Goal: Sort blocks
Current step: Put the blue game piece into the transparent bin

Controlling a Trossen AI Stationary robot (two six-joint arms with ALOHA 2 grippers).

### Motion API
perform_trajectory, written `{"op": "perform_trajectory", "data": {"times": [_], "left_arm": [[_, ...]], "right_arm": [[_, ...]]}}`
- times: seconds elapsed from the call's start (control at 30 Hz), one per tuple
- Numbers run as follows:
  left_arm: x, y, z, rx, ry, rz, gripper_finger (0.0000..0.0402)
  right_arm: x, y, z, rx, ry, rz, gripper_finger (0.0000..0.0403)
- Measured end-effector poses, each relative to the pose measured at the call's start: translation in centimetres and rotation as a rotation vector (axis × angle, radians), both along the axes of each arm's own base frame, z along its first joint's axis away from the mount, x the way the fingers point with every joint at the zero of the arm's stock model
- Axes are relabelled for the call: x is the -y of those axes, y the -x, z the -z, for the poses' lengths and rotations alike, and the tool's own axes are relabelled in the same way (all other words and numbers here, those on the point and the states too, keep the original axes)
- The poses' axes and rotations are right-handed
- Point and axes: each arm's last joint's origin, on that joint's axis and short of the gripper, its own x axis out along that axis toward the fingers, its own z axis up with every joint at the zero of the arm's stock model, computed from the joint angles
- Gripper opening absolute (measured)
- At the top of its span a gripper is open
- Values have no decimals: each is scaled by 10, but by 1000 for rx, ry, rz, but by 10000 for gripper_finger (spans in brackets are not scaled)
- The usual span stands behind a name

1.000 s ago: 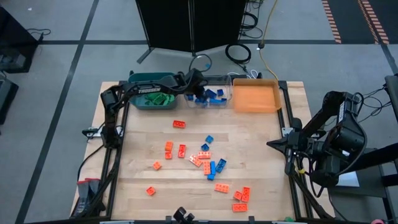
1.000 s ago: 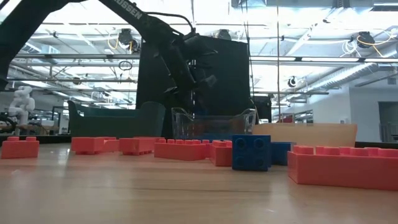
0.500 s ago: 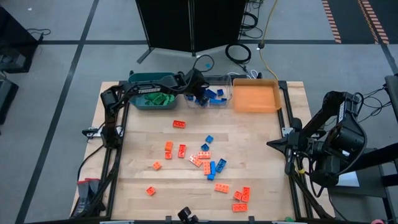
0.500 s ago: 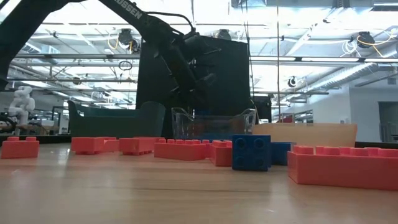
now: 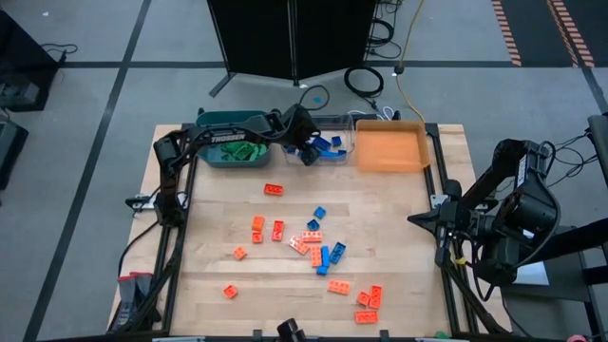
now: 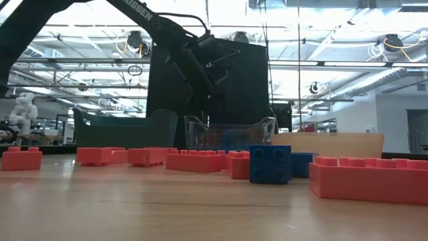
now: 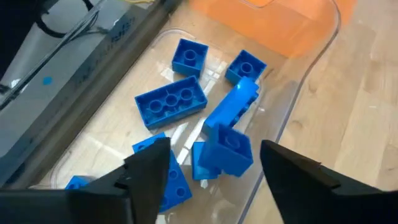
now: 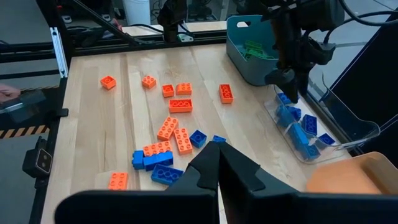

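Left wrist view: studded blue blocks (image 7: 171, 102) fill clear bin (image 7: 292, 109).

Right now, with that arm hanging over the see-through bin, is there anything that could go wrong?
A few things, possibly. The left gripper stands open over the clear bin, and a small blue brick shows between its fingers; it might bounce off the blue bricks below or catch the rim. The bin is light and close to the teal bin, so a low pull-back could nudge it. Orange bricks and blue ones lie touching mid-table, which could spoil a later grasp.
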Motion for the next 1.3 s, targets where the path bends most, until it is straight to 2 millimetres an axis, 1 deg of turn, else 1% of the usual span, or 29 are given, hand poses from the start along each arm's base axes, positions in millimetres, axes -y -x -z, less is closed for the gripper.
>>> {"op": "perform_trajectory", "data": {"times": [0.1,0.17,0.2,0.3,0.37,0.4,0.47,0.53,0.6,0.63,0.7,0.73,0.83,0.9,0.97,1.13,1.3], "left_arm": [[0,0,0,3,16,-19,284],[1,0,0,25,79,-72,296],[2,1,-1,38,120,-69,299],[9,-1,-5,68,213,19,301],[20,-1,-14,61,262,72,301],[27,-3,-21,66,266,106,301],[45,-6,-42,101,223,204,302],[71,-8,-58,125,157,324,302],[100,-13,-67,130,75,456,302],[114,-15,-67,116,30,509,302],[139,-19,-62,74,-71,588,302],[147,-22,-56,46,-115,604,302],[163,-34,-31,8,-155,625,302],[166,-41,-10,-18,-138,633,302],[168,-47,7,-20,-140,640,302],[167,-53,47,-116,-145,703,302],[164,-57,70,-160,-163,754,302]], "right_arm": [[0,0,0,0,0,0,0],[0,0,0,0,-2,0,0],[0,0,0,0,-2,1,0],[0,0,0,0,-2,1,0],[0,0,0,0,-1,1,0],[0,0,0,0,0,1,0],[0,0,0,-2,3,1,0],[0,0,0,-4,6,0,0],[0,0,0,-4,8,0,0],[0,0,0,-3,11,1,0],[1,0,0,-3,11,2,0],[1,0,0,-3,11,2,0],[1,0,0,-3,11,2,0],[1,0,0,-2,11,2,0],[0,0,0,-1,8,2,0],[0,0,0,5,-20,17,0],[0,0,0,11,-47,27,0]]}}
